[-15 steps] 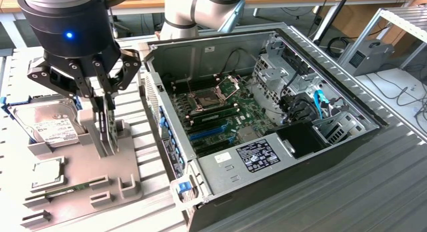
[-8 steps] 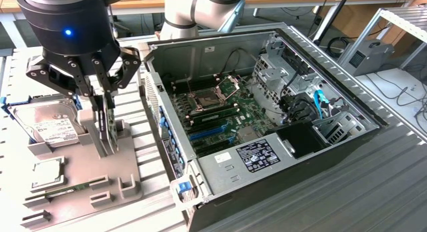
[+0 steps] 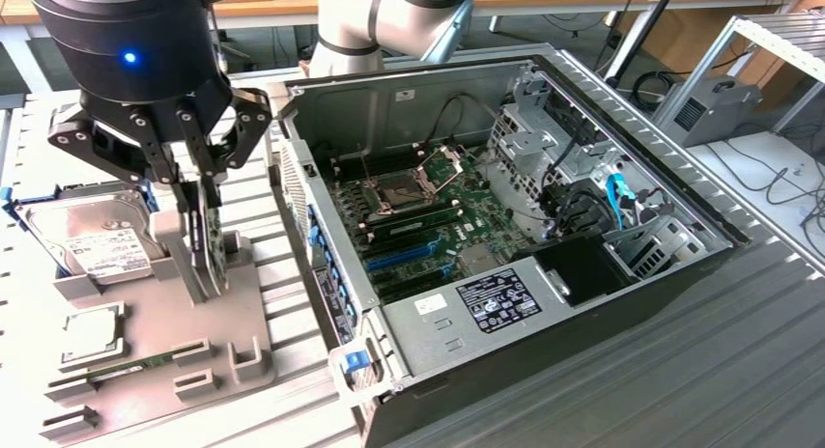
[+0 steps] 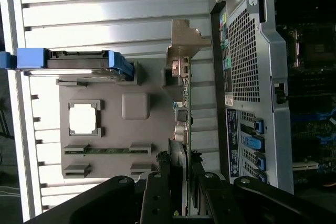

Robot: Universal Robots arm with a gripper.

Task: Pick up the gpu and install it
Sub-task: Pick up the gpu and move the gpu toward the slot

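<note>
You have the gripper point(image 3: 200, 211) point(image 4: 181, 174) about half-closed with a finger on each face of the gpu point(image 3: 209, 250) point(image 4: 185, 108), and it looks like a firm clasp rather than a hover. The card stands upright on its long edge in a slot of the grey holder point(image 3: 155, 322) point(image 4: 147, 129) on the counter point(image 3: 722, 351), and its lower edge appears to sit in that slot. I'd judge this to be the pick-up step, so keep the pull in line with the slot. Any tilt would likely lever the thin board against the slot walls. One finger lies beside the fan (a poor place to squeeze hard). The silver bracket point(image 4: 186, 38) juts out at the far end of the card, so allow for that overhang. On one flank the hard drive point(image 3: 97, 240) point(image 4: 73, 61) sits near in its blue carrier. On the other, the perforated rear wall of the open case point(image 3: 309, 207) point(image 4: 247, 77) rises just beside the holder. The room above the card is free.
</note>
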